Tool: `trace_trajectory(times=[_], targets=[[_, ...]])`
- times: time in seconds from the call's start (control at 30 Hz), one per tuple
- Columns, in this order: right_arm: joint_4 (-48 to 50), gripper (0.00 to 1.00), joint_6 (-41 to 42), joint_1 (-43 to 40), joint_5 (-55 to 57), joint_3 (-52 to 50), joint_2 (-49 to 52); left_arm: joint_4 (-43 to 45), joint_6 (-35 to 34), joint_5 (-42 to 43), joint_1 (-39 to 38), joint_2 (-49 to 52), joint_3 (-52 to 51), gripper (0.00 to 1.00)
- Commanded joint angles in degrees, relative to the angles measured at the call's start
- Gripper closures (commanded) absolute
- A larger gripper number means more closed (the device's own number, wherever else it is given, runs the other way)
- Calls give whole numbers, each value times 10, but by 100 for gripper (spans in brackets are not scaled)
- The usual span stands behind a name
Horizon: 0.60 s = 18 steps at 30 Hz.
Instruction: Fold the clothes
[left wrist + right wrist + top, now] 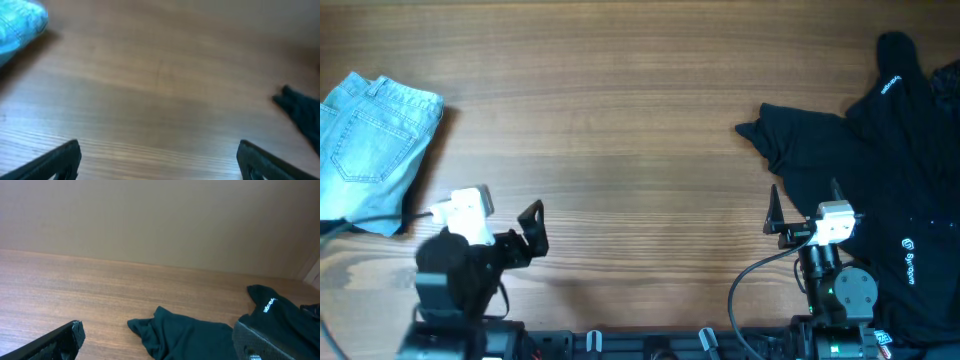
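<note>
Looks like a pick-up-and-spread-out step, going by the layout. Got the folded denim (370,140) parked well off to the far left of the left gripper (532,230), apparently done already, so leave that alone. Found the black clothes (850,150) heaped just ahead of the right gripper (804,205) and trailing off to its right, with a pointy corner (142,326) poking out ahead of it and a bit left. Both grippers spread wide, pinching nothing.

Would start on that corner with the right: come in low, nip only the top layer, then drag it toward the bare wood between the two grippers. Bring the left across for a second corner and pull flat before any folding. Watch out for snagging two garments at once; can't tell the boundary between them in that pile.
</note>
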Motion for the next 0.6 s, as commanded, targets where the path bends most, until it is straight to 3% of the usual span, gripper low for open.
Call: trace_trajectory(times=[0.0, 0.1, 0.3, 0.57], targets=[[1, 0, -7, -1, 0, 0, -4, 118, 7, -3, 4, -96, -148, 0], [1, 0, -7, -1, 0, 0, -4, 256, 7, -4, 4, -181, -258, 0], [1, 0, -7, -1, 0, 0, -4, 386, 7, -52, 8, -225, -342, 0], [2, 0, -7, -1, 0, 0, -4, 385, 7, -31, 7, -225, -342, 0]])
